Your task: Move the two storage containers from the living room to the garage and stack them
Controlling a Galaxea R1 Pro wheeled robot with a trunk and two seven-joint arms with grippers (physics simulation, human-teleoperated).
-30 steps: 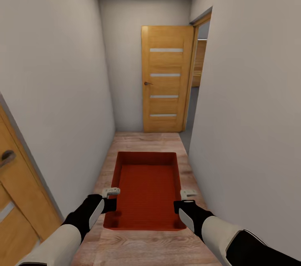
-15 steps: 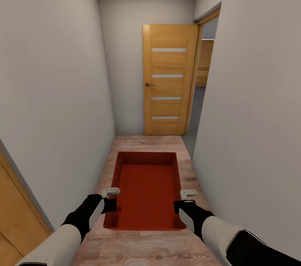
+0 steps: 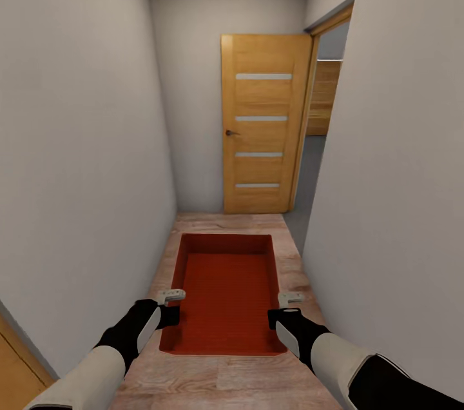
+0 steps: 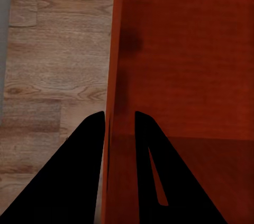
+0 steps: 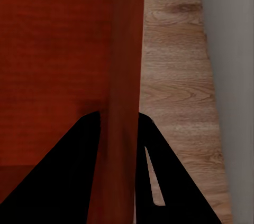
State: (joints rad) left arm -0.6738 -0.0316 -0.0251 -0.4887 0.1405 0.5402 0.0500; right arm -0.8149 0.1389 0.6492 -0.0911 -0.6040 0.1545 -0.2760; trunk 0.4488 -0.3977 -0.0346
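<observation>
No text, label, brand, number or sign can be read anywhere. The door [image 3: 264,123] bears only four plain pale strips, the bin [image 3: 225,294] has bare orange-red walls, and the corridor walls [image 3: 84,139] and wood floor [image 3: 225,223] carry no markings.

Orange-red container [image 3: 227,294]; light wood-plank floor [image 3: 225,220]; honey-orange door [image 3: 264,123].

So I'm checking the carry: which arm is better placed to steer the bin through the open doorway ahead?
Neither alone. The left gripper and right gripper each clamp a side wall of the storage container; the doorway opens on the right.
</observation>
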